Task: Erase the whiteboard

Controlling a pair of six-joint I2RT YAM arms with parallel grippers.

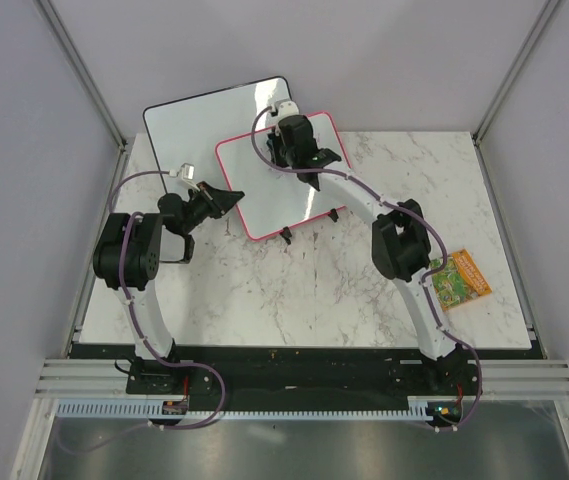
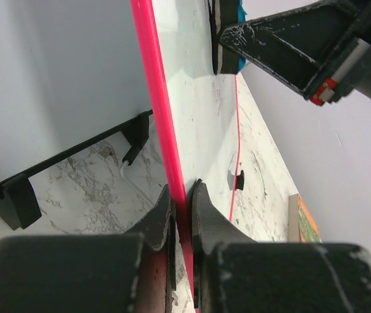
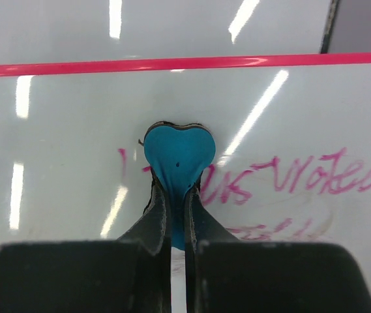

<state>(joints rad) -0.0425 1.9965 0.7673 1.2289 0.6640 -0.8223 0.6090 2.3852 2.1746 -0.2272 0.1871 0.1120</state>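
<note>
Marble table (image 1: 294,300), upper centre: whiteboard (image 1: 264,190), left gripper (image 2: 182,192) clamped on its left frame edge; right gripper (image 3: 177,195) clamped on teal eraser (image 3: 175,153); handwriting (image 3: 289,179) lies lower right of eraser, wrist view.

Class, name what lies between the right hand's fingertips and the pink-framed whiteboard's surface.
A blue heart-shaped eraser, pinched in the right hand, sits between them, against the whiteboard beside the handwriting. The right wrist view shows it best.

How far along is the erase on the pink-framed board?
Set up: left gripper clamps the pink edge of the whiteboard; right gripper grips the heart-shaped eraser. In hand: eraser pressed on the whiteboard beside the writing. Left: nearly all the writing is unerased.
</note>
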